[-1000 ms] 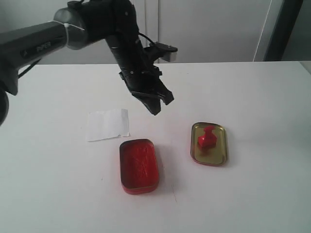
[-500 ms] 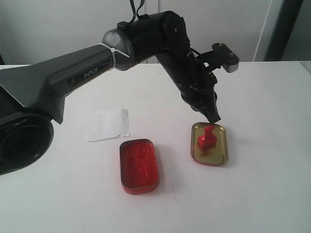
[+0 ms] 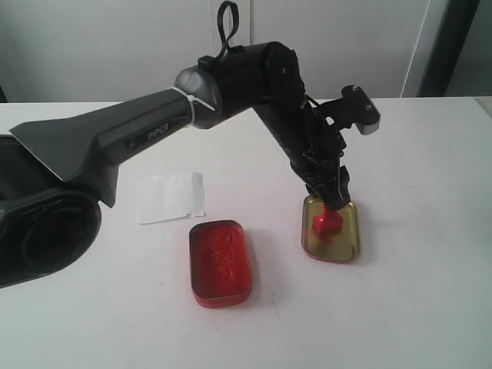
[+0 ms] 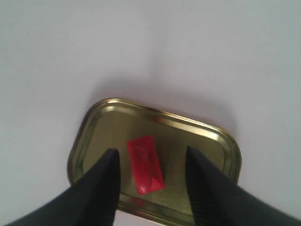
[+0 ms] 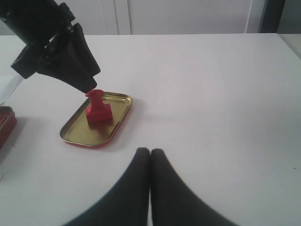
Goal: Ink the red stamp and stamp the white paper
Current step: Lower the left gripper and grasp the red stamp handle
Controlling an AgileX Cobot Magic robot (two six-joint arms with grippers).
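Left gripper is found open. Its jaws stand one on each side of the red stamp, a gap shows on both sides, and nothing is held. From the exterior view it is judged to be poised low over the stamp's knobbed handle; contact with the knob cannot be ruled out from that angle. The right gripper is seen with its fingers pressed together and empty, well apart from the work.

Positions are taken on the exterior view read as a clock face, centred on the red ink-pad tin:
- The stamp is located at about 2 o'clock, standing upright inside the shallow gold tin.
- The white paper is located at about 11 o'clock, lying flat on the tabletop just beside the ink-pad tin. Whether they touch cannot be told.
- The ink pad is exposed, and nothing is seen on it.

Progress is assessed as early:
- The stamp has not been lifted and rests on its base in the gold tin.
- No step of the task proper is recorded as done.
- No fresh imprint can be made out on the paper at this size.

Outstanding items are noted as follows:
- The jaws are to be closed on the stamp.
- The stamp is to be raised and carried toward 8 o'clock from its tin to the ink pad, then pressed there.
- The stamp is then to be carried on to the paper and pressed down.
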